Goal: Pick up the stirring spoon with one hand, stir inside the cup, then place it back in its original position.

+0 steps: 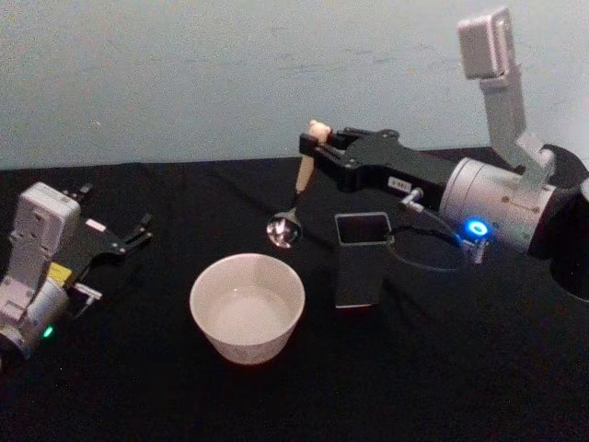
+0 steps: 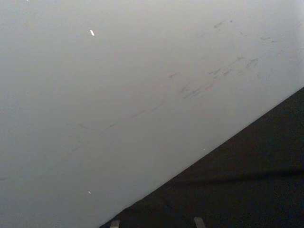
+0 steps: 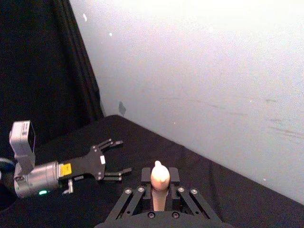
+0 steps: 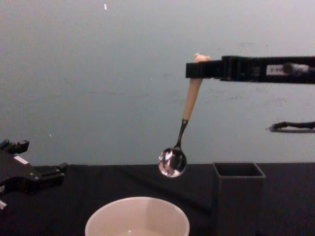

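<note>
My right gripper (image 1: 316,147) is shut on the cream handle of the stirring spoon (image 1: 299,180), just under its small bear head (image 3: 160,175). The spoon hangs bowl-down in the air, its shiny bowl (image 4: 172,162) above and behind the cup (image 4: 137,217), left of the dark grey square holder (image 4: 238,196). In the head view the cream-white cup (image 1: 247,307) stands at the table's middle with the holder (image 1: 361,260) to its right. My left gripper (image 1: 140,235) is held open above the black cloth at the far left.
A black cloth covers the table (image 1: 433,378) up to a pale wall (image 1: 184,74). The right arm's body with a blue light (image 1: 474,227) lies over the table's right side, and a cable runs from it toward the holder.
</note>
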Robot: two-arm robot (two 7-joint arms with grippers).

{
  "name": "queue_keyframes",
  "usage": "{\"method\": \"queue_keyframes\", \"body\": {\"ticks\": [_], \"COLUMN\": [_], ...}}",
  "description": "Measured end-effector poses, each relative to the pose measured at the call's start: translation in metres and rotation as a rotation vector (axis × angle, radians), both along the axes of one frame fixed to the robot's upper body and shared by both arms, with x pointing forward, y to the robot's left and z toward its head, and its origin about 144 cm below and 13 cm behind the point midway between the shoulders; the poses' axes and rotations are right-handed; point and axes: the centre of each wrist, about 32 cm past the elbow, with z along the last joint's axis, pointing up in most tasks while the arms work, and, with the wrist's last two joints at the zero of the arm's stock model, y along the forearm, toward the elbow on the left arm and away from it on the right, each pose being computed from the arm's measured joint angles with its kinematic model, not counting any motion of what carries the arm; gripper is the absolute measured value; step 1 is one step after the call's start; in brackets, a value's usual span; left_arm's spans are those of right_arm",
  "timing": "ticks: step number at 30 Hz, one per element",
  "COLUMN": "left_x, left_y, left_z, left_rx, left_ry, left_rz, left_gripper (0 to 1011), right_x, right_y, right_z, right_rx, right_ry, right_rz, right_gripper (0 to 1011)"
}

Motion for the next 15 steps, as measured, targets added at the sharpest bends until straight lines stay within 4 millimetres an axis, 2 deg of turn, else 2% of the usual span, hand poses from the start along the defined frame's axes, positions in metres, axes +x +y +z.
{"method": "queue_keyframes", "body": {"ticks": [6, 15], "left_x": [0.0, 0.0], "left_y": [0.0, 0.0], "left_z": [0.0, 0.0], "left_rx": [0.0, 0.0], "left_ry": [0.0, 0.0], "left_rz": [0.0, 0.0], "left_gripper": [1001, 1001], "right_x": [0.0, -0.002], "right_y": [-0.01, -0.035], "right_z": [0.007, 0.013], "right_rx": [0.022, 0.053], "right_ry": [0.0, -0.009], "right_rz": [-0.015, -0.038], "right_gripper": [213, 213]}}
